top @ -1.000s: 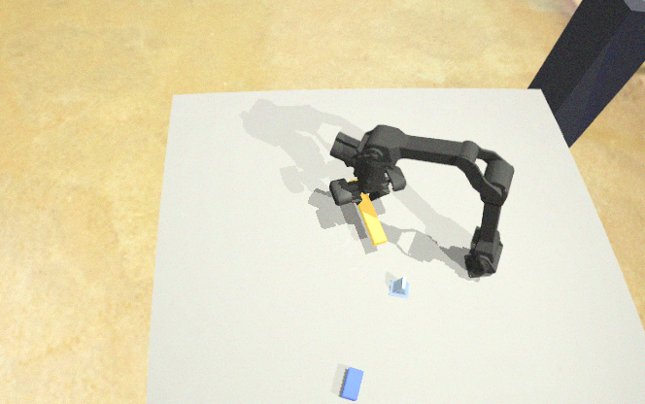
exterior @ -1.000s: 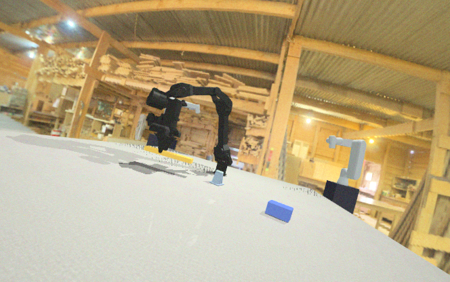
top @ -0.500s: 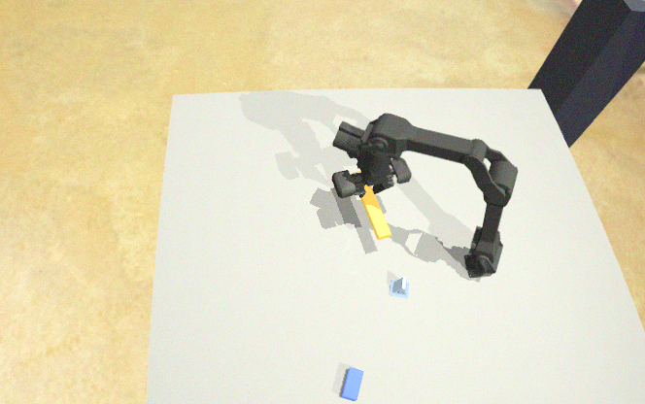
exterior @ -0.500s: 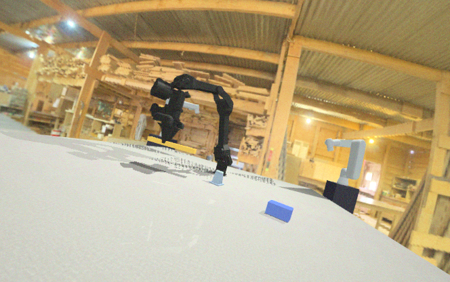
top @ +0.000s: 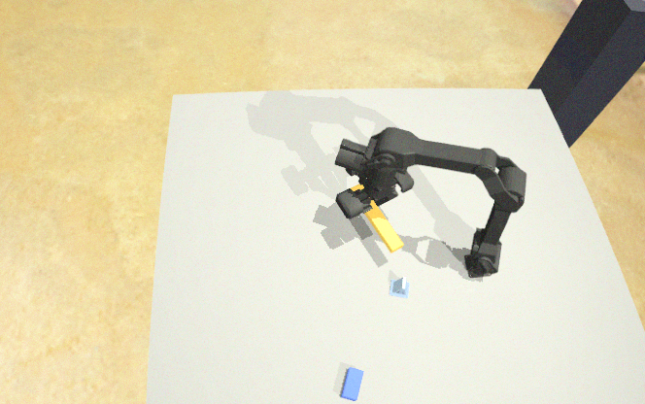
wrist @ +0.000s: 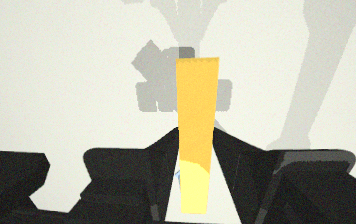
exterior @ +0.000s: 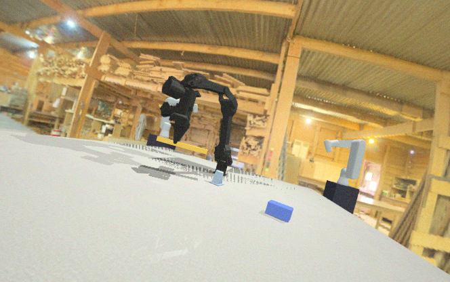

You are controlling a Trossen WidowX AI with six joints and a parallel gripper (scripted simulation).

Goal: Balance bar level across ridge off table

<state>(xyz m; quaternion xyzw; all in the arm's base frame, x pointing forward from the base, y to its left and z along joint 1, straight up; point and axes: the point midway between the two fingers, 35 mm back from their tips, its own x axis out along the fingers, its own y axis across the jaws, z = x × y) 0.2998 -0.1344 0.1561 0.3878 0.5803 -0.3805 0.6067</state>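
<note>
The yellow bar is held in the air, clear of the table, its shadow on the table apart from it. My gripper is shut on the bar, gripping it around its middle. The small light-blue ridge stands on the table beyond the bar's near end, towards the blue block, and does not touch the bar. In the wrist view only a sliver of the ridge shows beside the bar; the rest is hidden.
A blue block lies on the table, well apart from the ridge. The arm's base stands to the right of the bar in the top view. A dark pillar rises beyond the table's far right corner.
</note>
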